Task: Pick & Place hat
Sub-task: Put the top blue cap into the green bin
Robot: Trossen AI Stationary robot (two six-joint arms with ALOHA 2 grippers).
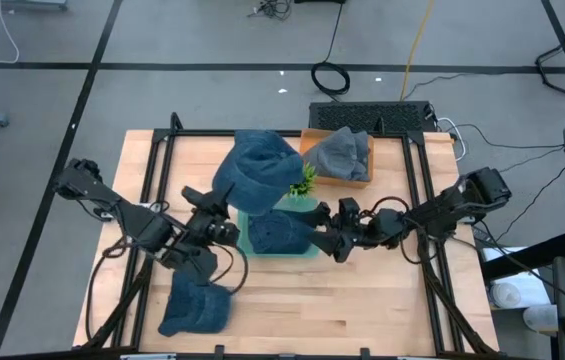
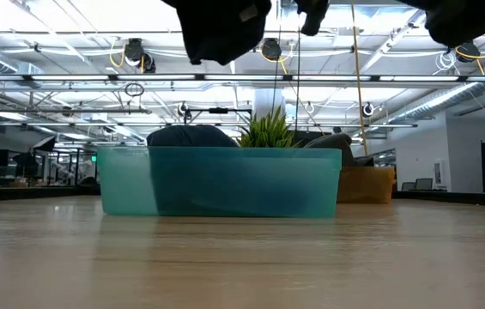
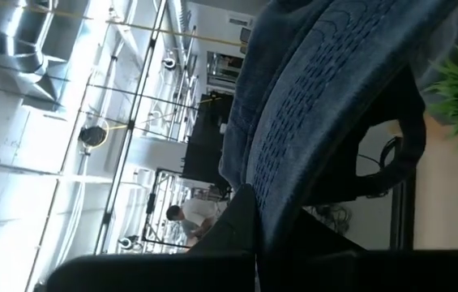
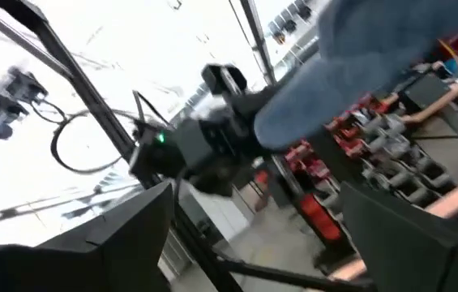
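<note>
Gripping a blue fabric cap with a stitched brim, the left gripper [image 1: 224, 203] clamped its edge, holding it aloft beside the teal bin [image 1: 246, 232]; right gripper [image 1: 324, 228] hung open over the bin.

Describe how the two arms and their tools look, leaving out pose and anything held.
Both arms are dark, nearly black, built of jointed links with bundled black cables running along them. The left tool and right tool are blocky black heads with two flat dark fingers. A small green light glows on the left arm's wrist, seen from the right wrist view.
</note>
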